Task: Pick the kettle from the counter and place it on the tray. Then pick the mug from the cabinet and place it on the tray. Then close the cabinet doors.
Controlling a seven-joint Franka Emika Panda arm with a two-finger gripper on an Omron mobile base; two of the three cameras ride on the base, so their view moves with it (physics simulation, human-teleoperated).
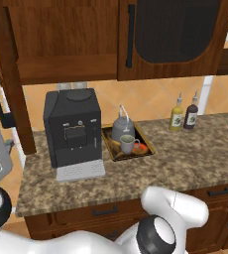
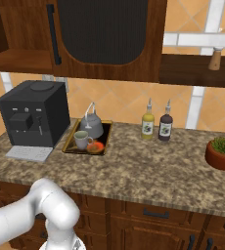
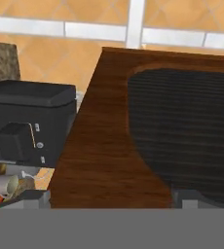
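gripper (image 3: 109,199): fingers spread wide, holding nothing, close against a cabinet door (image 3: 148,131)
hand view: door's dark arched panel up close
tray (image 1: 111,150): on the counter (image 1: 185,163), right of the coffee machine (image 1: 72,126)
in tray: mug (image 1: 127,144) near, kettle (image 1: 122,127) behind
right base view: potted plant (image 2: 223,152) far right
cabinet (image 1: 61,39): left side open

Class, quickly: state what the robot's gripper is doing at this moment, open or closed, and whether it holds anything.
Gripper: open and holding nothing; its finger tips sit close against the dark brown wooden cabinet door with a black arched panel.
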